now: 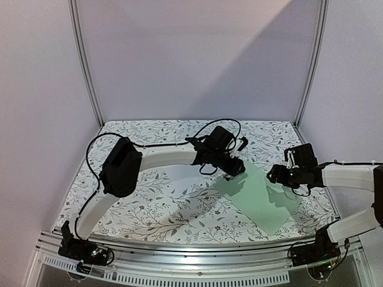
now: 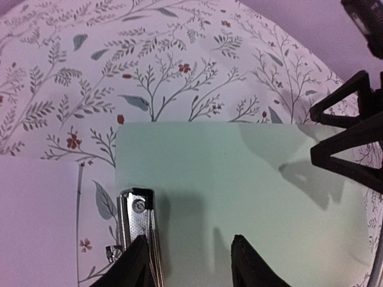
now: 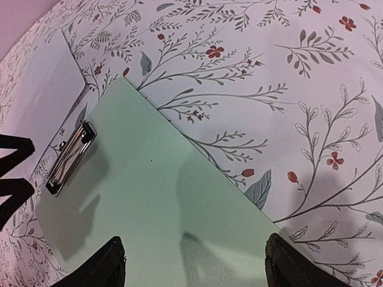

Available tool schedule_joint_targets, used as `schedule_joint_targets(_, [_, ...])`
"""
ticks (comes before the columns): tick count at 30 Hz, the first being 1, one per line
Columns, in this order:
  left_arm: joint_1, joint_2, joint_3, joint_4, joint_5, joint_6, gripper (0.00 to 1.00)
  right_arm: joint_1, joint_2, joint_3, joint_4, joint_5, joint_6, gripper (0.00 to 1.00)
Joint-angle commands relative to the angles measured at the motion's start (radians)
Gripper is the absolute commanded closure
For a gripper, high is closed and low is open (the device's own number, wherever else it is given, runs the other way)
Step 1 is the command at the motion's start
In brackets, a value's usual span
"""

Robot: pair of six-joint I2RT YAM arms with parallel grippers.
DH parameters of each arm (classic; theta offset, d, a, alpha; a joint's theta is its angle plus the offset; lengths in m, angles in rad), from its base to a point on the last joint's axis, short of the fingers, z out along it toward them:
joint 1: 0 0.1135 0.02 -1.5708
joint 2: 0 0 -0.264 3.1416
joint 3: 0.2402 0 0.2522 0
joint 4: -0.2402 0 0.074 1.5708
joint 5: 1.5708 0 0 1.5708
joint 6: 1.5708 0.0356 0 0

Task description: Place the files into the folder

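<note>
Folder [image 1: 263, 200] flat on counter [image 1: 149, 209], right of centre, lying askew with one corner toward the near edge. Metal clip [image 2: 139, 230] sits on the short edge facing the counter's centre. Left end effector [image 2: 188, 242] over that clip end, released, bare green board between its fingers (one finger overlaps the clip). Right end effector [image 3: 196, 242] spread wide, released, above the folder's right-hand part. White sheet [image 2: 36, 227] just beside the clip end, a strip of patterned counter between them. Patterned counter shows along the folder's long edges.
</note>
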Motion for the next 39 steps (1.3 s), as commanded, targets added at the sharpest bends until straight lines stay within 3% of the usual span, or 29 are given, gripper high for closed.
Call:
schedule_joint_targets(1, [0.008, -0.034, 0.062, -0.044, -0.107, 0.037, 0.51, -0.003, 0.001, 0.001, 0.007, 0.002, -0.003, 0.20])
schedule_joint_targets(6, [0.016, 0.055, 0.155, -0.160, -0.179, 0.086, 0.40, -0.002, -0.004, 0.002, 0.001, 0.004, -0.008, 0.20])
schedule_joint_targets(9, [0.016, 0.079, 0.155, -0.163, -0.155, 0.084, 0.40, -0.003, -0.003, 0.002, 0.003, 0.002, -0.007, 0.20])
schedule_joint_targets(15, [0.018, 0.111, 0.156, -0.148, -0.067, 0.062, 0.52, -0.003, 0.009, 0.003, 0.010, -0.009, 0.001, 0.20])
schedule_joint_targets(23, [0.018, 0.162, 0.175, -0.171, -0.059, 0.053, 0.56, -0.003, 0.008, -0.002, 0.007, -0.005, 0.001, 0.20])
schedule_joint_targets(29, [0.018, 0.191, 0.196, -0.200, -0.091, 0.035, 0.69, -0.002, 0.005, -0.008, 0.009, -0.007, 0.001, 0.20])
schedule_joint_targets(35, [0.018, 0.154, 0.170, -0.272, -0.153, -0.012, 0.77, -0.002, -0.001, -0.007, 0.007, 0.004, -0.005, 0.20])
schedule_joint_targets(39, [0.021, 0.041, 0.030, -0.316, -0.192, -0.108, 0.82, -0.002, -0.004, -0.014, 0.018, 0.005, -0.008, 0.20])
